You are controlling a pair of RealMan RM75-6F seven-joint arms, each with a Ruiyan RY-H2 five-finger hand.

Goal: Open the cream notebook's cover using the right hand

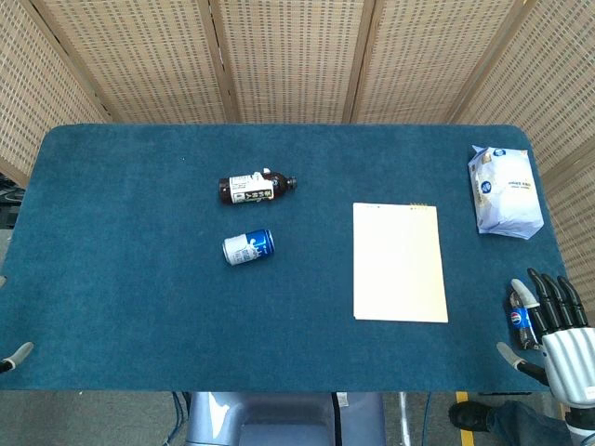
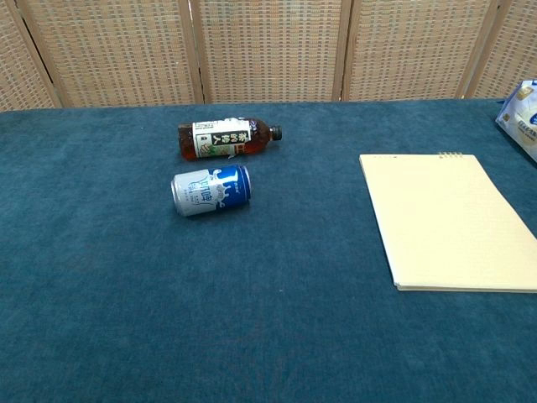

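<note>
The cream notebook [image 1: 399,262] lies shut and flat on the blue table, right of centre, with its spiral binding along the far edge; the chest view shows the notebook [image 2: 449,220] at the right. My right hand [image 1: 558,334] hovers at the table's near right corner, fingers stretched out and apart, holding nothing. It is clear of the notebook, to its right and nearer me. Only a grey fingertip of my left hand [image 1: 17,355] shows at the near left edge. Neither hand appears in the chest view.
A small Pepsi bottle [image 1: 518,318] lies just beside the right hand's fingers. A white snack bag [image 1: 505,190] sits at the far right. A brown tea bottle [image 1: 255,187] and a blue-white can [image 1: 248,247] lie on their sides left of centre.
</note>
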